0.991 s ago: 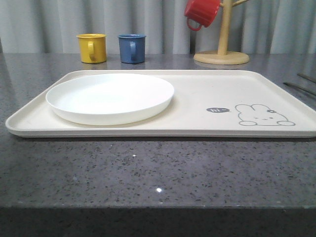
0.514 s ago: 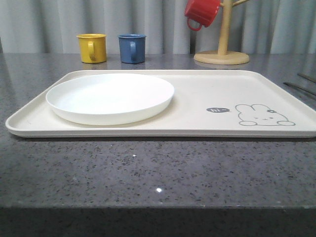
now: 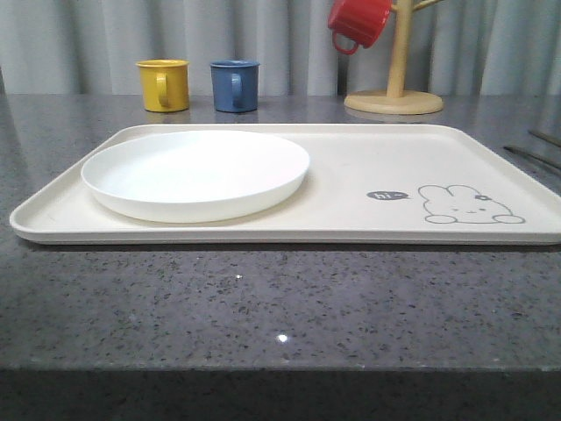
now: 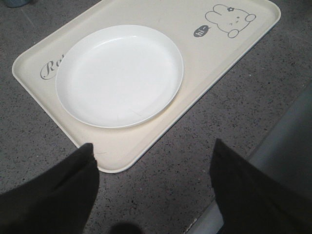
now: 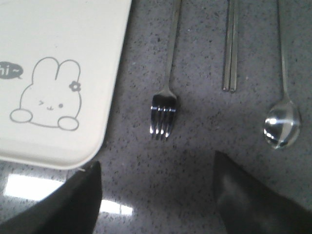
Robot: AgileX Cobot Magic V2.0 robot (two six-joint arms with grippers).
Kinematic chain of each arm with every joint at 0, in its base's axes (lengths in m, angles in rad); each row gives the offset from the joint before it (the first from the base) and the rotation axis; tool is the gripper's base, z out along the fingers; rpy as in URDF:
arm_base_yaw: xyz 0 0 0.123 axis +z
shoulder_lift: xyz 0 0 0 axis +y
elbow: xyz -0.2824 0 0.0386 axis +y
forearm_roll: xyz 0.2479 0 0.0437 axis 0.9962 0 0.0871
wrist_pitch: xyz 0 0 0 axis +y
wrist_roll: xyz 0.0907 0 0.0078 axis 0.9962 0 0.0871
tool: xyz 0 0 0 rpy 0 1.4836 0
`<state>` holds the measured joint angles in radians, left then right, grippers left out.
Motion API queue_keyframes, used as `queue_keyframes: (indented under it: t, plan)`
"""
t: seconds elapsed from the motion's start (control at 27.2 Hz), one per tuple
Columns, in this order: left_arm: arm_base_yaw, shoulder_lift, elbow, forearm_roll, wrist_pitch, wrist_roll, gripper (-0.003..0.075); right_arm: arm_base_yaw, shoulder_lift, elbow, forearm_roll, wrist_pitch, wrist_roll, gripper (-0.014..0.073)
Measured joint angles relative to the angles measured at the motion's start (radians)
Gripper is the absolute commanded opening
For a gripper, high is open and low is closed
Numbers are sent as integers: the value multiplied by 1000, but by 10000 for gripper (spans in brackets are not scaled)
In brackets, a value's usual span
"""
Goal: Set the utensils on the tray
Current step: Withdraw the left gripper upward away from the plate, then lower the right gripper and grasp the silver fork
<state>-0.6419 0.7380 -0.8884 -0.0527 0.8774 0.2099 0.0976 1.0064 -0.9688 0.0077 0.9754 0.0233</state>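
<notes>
The cream tray (image 3: 351,167) with its rabbit drawing lies across the middle of the grey table, and a round white plate (image 3: 195,173) rests on its left half. Off the tray's right side, on the bare table, a silver fork (image 5: 164,112), a pair of metal chopsticks (image 5: 230,53) and a spoon (image 5: 282,124) lie side by side. My right gripper (image 5: 155,168) hangs open above the table near the fork's tines, holding nothing. My left gripper (image 4: 152,148) is open over the tray's near corner (image 4: 109,163), also with nothing in it.
A yellow cup (image 3: 163,84) and a blue cup (image 3: 234,85) stand behind the tray. A wooden mug tree (image 3: 394,96) at the back right carries a red cup (image 3: 358,22). Thin utensil ends (image 3: 530,156) show at the far right table edge.
</notes>
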Motion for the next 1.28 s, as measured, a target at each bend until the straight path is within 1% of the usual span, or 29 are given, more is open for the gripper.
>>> queue_keyframes:
  t: [0.18, 0.48, 0.66, 0.92, 1.17, 1.28]
  plan:
    - [0, 0, 0, 0, 0, 0, 470, -5, 112, -63, -8, 4, 0, 434]
    - [0, 0, 0, 0, 0, 0, 470, -49, 305, -167, 10, 24, 0, 434]
    - [0, 0, 0, 0, 0, 0, 470, -56, 415, -225, 18, 38, 0, 434]
    - [0, 0, 0, 0, 0, 0, 470, -56, 542, -263, 22, 46, -7, 434]
    - [0, 0, 0, 0, 0, 0, 470, -56, 622, -265, 22, 34, -23, 434]
    - [0, 0, 0, 0, 0, 0, 470, -56, 640, -270, 24, 25, -23, 418]
